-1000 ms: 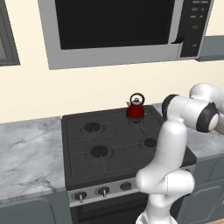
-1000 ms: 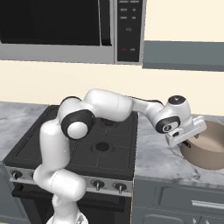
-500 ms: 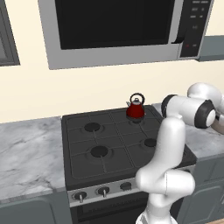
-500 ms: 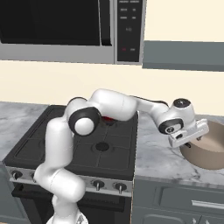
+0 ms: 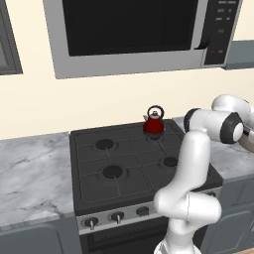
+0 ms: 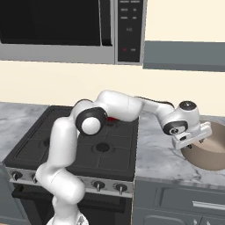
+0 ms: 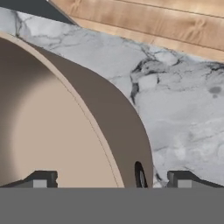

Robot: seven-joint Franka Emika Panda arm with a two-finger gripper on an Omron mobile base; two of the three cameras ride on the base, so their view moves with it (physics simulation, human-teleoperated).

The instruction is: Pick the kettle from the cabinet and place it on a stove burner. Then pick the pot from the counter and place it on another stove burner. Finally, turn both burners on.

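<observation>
Left base view: red kettle point(image 5: 154, 122) on a rear burner point(image 5: 155, 135) of the stove, well apart from the fingers.

Right base view: fingers point(image 6: 191, 143) at the near rim of the pot point(image 6: 210, 152) on the marble tabletop point(image 6: 161, 157).

Hand view: fingers point(image 7: 109, 179) spread wide, one tip on each side of the pot point(image 7: 52, 131) wall, dark handle point(image 7: 140, 177) just between.

Looking forward and down from behind the arm, left and right, sharing the cooktop point(image 5: 134, 163) and marble counter point(image 6: 162, 158). Hand view pressed close over the pot point(image 7: 65, 131) rim, apparently facing steeply downward.
</observation>
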